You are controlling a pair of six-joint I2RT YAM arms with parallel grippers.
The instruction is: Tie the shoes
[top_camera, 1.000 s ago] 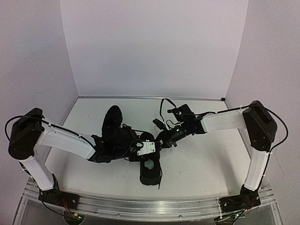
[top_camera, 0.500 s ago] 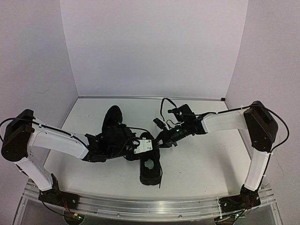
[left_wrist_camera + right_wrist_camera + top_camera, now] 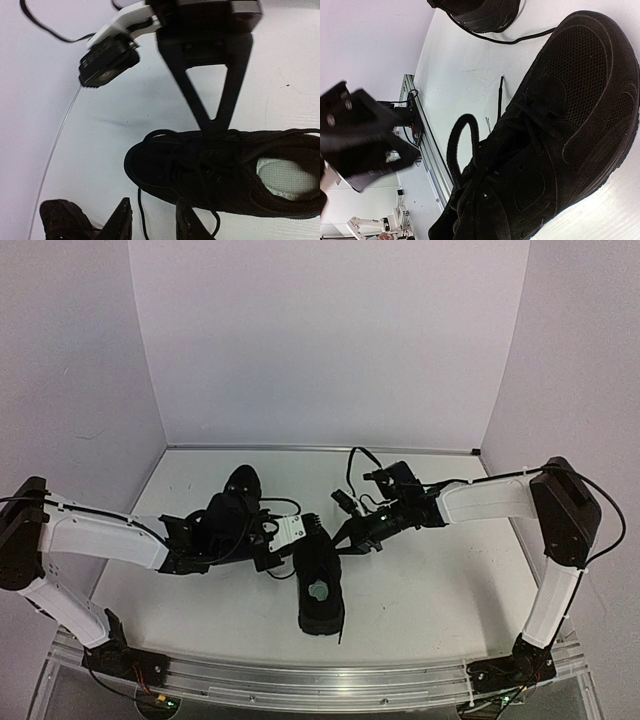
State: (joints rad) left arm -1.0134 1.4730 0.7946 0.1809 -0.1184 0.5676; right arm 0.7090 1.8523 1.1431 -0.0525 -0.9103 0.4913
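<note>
Left end effector (image 3: 154, 222) backed off left, open around a thin lace (image 3: 140, 210) on the black mesh sneaker (image 3: 220, 175); right end effector (image 3: 212, 124) closed.

Robot lab cell — plain white walls (image 3: 330, 340), white table (image 3: 430, 590), aluminium mounting rail (image 3: 320, 683)

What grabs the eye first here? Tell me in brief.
Two black sneakers on the white table: the near shoe at centre, a pale patch in its opening, and the far shoe back-left, partly under the left arm. The shut right gripper sits at the near shoe's laces, where a lace loop stands up; the open left gripper hovers beside its toe.
</note>
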